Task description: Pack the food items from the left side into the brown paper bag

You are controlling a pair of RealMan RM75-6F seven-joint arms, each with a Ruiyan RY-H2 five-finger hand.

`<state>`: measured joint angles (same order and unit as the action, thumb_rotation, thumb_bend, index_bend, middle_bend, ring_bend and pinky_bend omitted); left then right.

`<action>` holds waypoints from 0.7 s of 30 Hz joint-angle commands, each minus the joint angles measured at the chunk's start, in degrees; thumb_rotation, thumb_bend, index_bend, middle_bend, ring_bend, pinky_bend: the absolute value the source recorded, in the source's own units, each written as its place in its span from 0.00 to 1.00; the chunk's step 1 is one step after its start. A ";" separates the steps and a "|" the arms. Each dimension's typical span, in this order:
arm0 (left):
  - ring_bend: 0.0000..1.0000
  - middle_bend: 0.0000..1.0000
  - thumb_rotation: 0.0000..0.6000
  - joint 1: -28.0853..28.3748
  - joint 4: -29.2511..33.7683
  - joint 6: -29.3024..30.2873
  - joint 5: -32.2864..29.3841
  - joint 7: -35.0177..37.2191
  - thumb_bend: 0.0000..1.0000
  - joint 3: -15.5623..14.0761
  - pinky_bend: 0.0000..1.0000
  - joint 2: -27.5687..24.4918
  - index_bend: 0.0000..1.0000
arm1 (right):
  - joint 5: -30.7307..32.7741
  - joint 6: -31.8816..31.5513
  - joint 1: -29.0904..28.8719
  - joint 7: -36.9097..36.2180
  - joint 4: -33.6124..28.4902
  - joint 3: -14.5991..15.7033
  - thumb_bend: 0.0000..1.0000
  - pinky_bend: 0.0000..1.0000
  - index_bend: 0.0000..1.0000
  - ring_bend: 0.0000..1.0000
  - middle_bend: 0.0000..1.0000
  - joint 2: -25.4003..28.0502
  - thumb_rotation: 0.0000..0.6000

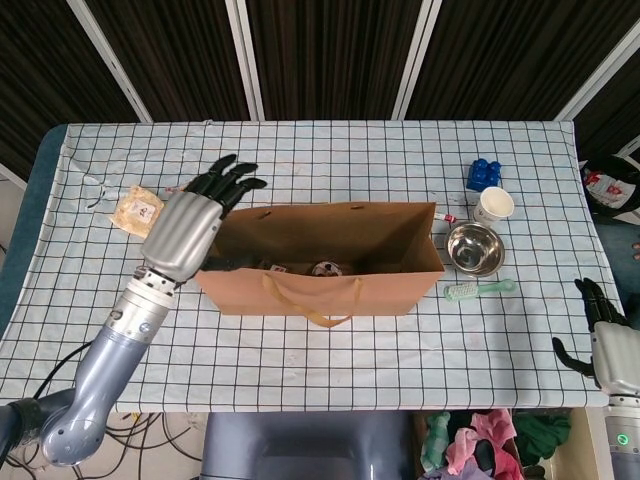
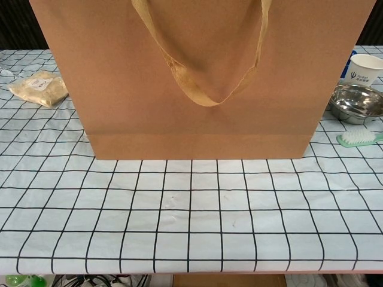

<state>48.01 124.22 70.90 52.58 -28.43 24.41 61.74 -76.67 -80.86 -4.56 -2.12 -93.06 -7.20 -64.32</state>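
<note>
Head view first: your left robot hand [image 1: 190, 222] hangs at the left end of the paper bag [image 1: 320, 258], fingers spread and pointing away from you, holding nothing. Just to its right, the bag stands upright on the counter [image 1: 300, 340] with its mouth open; down inside you can make out a few small items [image 1: 300, 267], too dark to name. Up and to the left of this robot hand, a flat tan packet [image 1: 135, 211] lies on the checked cloth, and another small wrapped snack [image 1: 187, 186] sits mostly hidden behind the hand. Far to the right of that robot hand, past the bag, are a steel bowl [image 1: 474, 248], a paper cup [image 1: 493, 205], blue blocks [image 1: 484, 174] and a green brush [image 1: 478, 289]. Your right robot hand [image 1: 596, 320] rests off the counter's near right corner, dark fingers apart, empty.

Chest view: neither robot hand shows. The bag's front wall [image 2: 197, 78] fills the upper middle of the frame, its handle [image 2: 203, 60] drooping down. The tan packet [image 2: 39, 87] lies to the bag's left; bowl [image 2: 357, 102], cup [image 2: 365, 69] and brush [image 2: 360, 139] to its right.
</note>
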 commanded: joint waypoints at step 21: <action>0.00 0.14 1.00 -9.86 -34.04 11.55 9.26 6.09 0.10 -7.72 0.22 10.38 0.19 | 0.14 -0.42 0.20 -0.23 -0.02 -0.20 0.27 0.27 0.03 0.14 0.04 -0.09 1.00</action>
<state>39.36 96.08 81.52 60.79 -21.85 19.04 68.06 -76.52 -81.29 -4.35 -2.36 -93.09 -7.40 -64.40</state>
